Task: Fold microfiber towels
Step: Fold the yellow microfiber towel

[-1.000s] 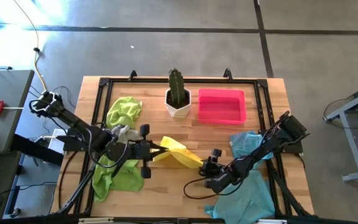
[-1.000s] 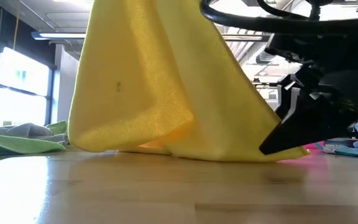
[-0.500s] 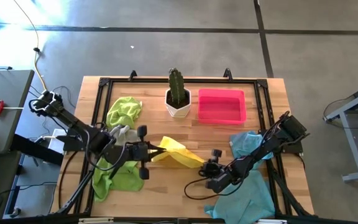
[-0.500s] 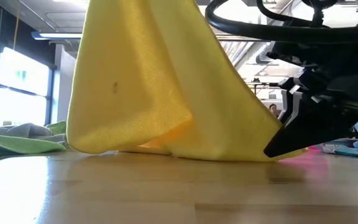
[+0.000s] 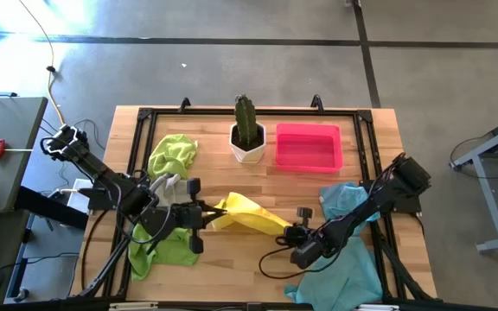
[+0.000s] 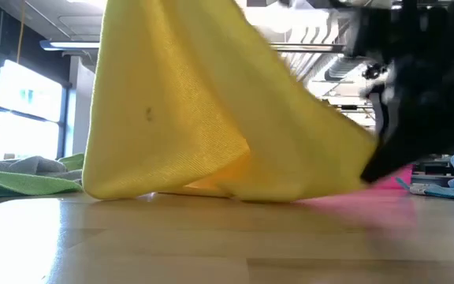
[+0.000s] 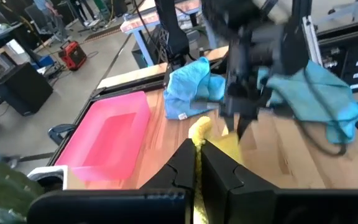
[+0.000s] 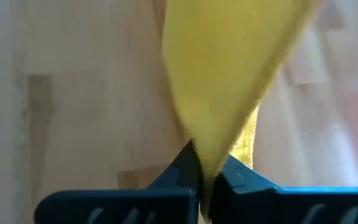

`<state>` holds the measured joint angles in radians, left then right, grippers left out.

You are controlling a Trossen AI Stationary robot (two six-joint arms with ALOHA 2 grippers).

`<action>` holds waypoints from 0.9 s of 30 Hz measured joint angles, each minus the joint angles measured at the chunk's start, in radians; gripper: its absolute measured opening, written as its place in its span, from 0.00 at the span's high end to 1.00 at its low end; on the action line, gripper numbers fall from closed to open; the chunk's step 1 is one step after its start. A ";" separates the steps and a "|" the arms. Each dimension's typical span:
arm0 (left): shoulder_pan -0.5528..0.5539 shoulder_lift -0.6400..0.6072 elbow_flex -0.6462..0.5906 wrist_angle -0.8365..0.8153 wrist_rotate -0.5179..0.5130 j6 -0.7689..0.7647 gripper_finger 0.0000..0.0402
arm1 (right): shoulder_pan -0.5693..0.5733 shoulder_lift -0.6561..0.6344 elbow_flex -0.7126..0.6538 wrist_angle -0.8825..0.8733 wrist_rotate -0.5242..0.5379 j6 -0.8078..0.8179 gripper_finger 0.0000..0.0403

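The yellow towel [image 5: 247, 215] stretches across the table's middle between my two grippers; in the low view the yellow towel [image 6: 203, 110] slopes down from the left gripper's end to the right gripper's, and its lower fold rests on the wood. My left gripper [image 5: 207, 216] is shut on its left end, and my right gripper [image 5: 287, 231] is shut on its right end. Two lime green towels [image 5: 173, 154] [image 5: 168, 247] and a grey one [image 5: 170, 184] lie at the left. Light blue towels [image 5: 344, 198] [image 5: 340, 275] lie at the right. My left gripper pinches the yellow towel's left end [image 7: 199, 139] between its two fingers, coming level from the table's left side. That end is held up off the table and the cloth falls away from it toward the right gripper. My right gripper pinches the towel's narrowed right end [image 8: 212, 152] between its two fingertips, coming low from the table's right. The end [image 6: 359, 167] sits just above the wood, and the cloth widens away from the fingers.
A cactus in a white pot [image 5: 247, 136] and a pink tray [image 5: 309, 147] stand at the far edge. Bare wood lies in front of the yellow towel near the front edge. Cables trail from both arms over the table's sides.
My right gripper has shut on the yellow towel's right end. My left gripper has drawn back a little toward the table's left edge with its end, and the towel now stretches longer and flatter between the two.
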<state>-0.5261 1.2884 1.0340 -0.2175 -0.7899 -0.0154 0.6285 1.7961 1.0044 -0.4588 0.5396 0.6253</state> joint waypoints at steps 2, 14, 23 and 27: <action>-0.001 0.000 0.000 -0.014 -0.028 0.000 0.99 | 0.000 -0.012 0.076 -0.158 0.003 -0.001 1.00; 0.000 0.000 0.000 -0.036 -0.131 0.122 0.99 | -0.034 -0.014 0.518 -1.030 0.114 0.084 1.00; 0.002 -0.021 0.001 -0.045 -0.176 0.079 0.99 | -0.112 -0.031 0.642 -1.114 0.104 0.056 1.00; 0.000 -0.057 0.000 -0.049 -0.370 0.135 0.99 | -0.142 -0.050 0.667 -1.112 0.149 0.000 1.00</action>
<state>-0.5259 1.2313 1.0340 -0.2665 -1.1595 0.1197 0.4866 1.7463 1.6712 -1.5707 0.6887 0.6249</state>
